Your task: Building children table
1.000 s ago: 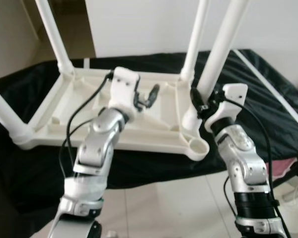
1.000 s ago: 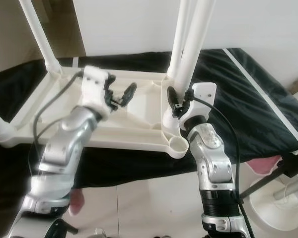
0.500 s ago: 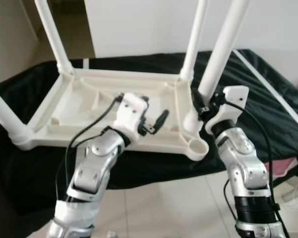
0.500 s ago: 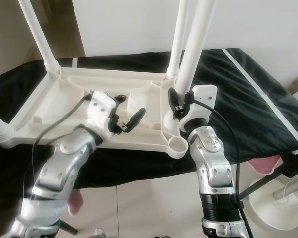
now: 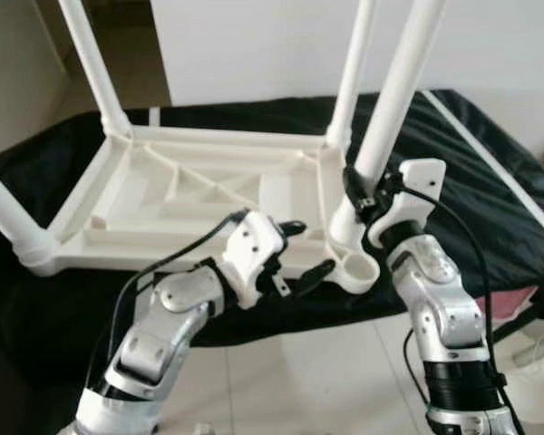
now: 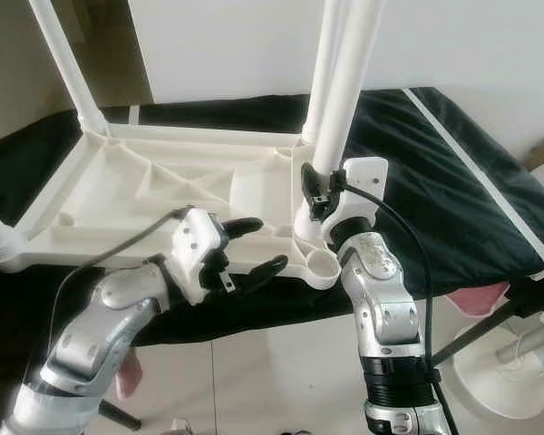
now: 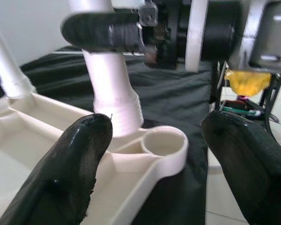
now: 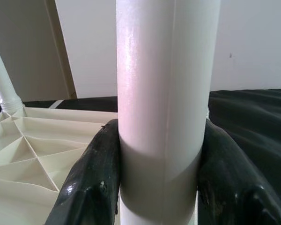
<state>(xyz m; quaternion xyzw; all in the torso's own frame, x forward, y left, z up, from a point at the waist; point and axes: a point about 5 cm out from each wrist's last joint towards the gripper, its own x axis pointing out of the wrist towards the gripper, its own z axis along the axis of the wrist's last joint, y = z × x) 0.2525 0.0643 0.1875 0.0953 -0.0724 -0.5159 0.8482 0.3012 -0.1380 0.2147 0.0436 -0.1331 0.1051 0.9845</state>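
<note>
A white plastic children's table [image 5: 163, 258] lies upside down on a black cloth. Legs stand at its far left [image 5: 95, 68], far right [image 5: 354, 68] and near left [image 5: 4, 213] corners. My right gripper [image 5: 358, 186] is shut on a fourth white leg [image 5: 394, 100], whose foot rests at the near right corner beside an empty round socket [image 5: 355, 270]. The right wrist view shows both fingers clamping that leg [image 8: 164, 93]. My left gripper [image 5: 306, 249] is open at the table's front edge, just left of the socket [image 7: 163, 143], holding nothing.
The black cloth [image 5: 490, 181] covers a low surface that ends just in front of the table. Pale tiled floor [image 5: 299, 381] lies below my arms. A white round stand base [image 6: 508, 372] and something pink [image 5: 517, 304] sit at the right.
My left gripper has drawn back from over the table's underside, down and to the right, to the front edge near the empty socket. The right gripper still holds the leg.
</note>
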